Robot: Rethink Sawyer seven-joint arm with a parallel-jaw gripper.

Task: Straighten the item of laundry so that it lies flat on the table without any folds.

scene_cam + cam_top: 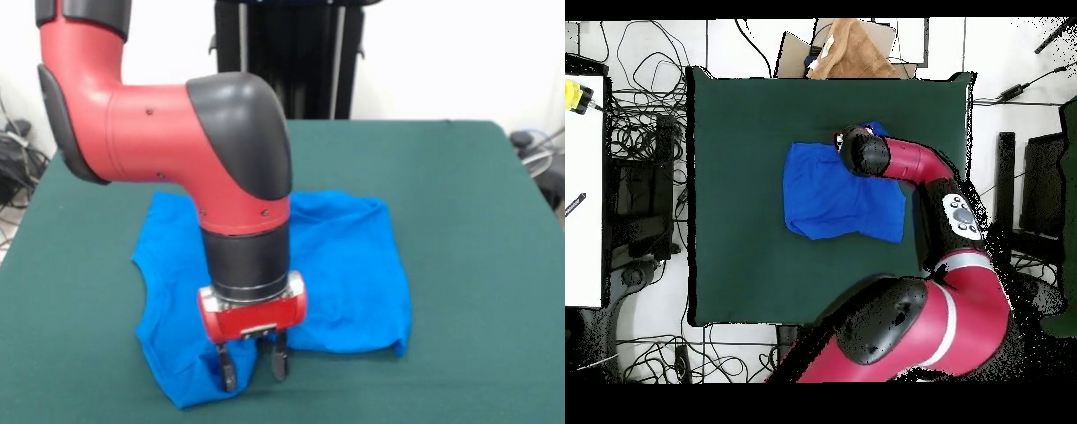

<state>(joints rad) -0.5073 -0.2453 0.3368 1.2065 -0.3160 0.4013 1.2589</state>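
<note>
The shirt [344,265] is bright blue, soft cloth, plain on the side showing; no print visible. It lies on the dark green, felt-like cover of the bench [477,203], near the middle in the overhead view. It is not flat. In the front view the right part forms a roughly squared, smooth panel with a rounded lower corner. The left part runs down in a narrower, wrinkled strip to a blunt point toward the bench's near edge. A curved notch cuts into the left edge. A fold line crosses the cloth beside the arm.

The arm [177,132] has glossy red shells with black rounded joint caps. It bends at an elbow and drops a black cylindrical wrist straight down over the shirt's lower left part. Below it sits a red block carrying the gripper [253,364].

The jaws are two short dark fingers [227,366], parted, with blue cloth showing in the gap. Their tips stand on or just above the cloth; contact cannot be told. Nothing is gripped that can be seen.

In the overhead view the wrist covers the shirt's [835,195] upper right corner.
</note>
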